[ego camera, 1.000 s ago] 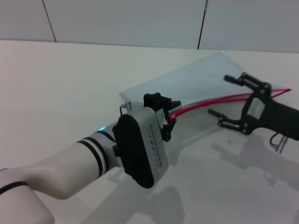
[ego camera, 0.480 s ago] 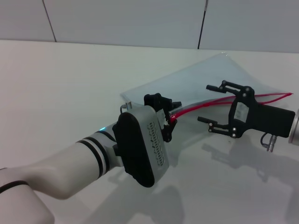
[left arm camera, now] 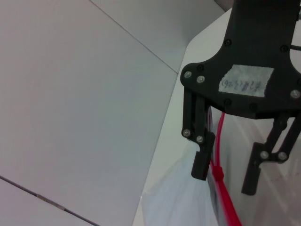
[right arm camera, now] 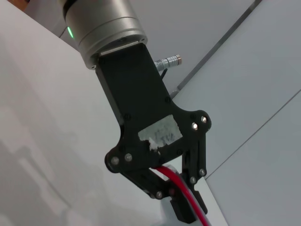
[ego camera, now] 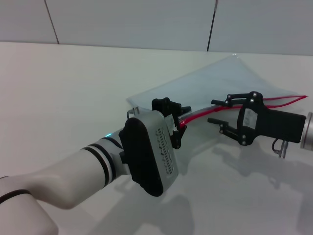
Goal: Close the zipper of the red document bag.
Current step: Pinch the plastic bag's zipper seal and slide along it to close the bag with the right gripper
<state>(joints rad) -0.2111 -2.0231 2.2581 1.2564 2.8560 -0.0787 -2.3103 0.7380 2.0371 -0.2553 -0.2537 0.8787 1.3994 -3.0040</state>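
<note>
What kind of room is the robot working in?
Probably a lab or test room. There's a plain white table, a bare panelled wall, and just one see-through bag with a red zipper that the left end effector grips.

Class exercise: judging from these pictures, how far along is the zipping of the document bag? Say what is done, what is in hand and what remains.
Done: the left gripper is shut on the zipper at one end of the see-through document bag. In hand: the right gripper, open, straddles the red strip farther along. Left: the strip's two red lines gape apart towards the far corner, so the zip is unclosed.
</note>
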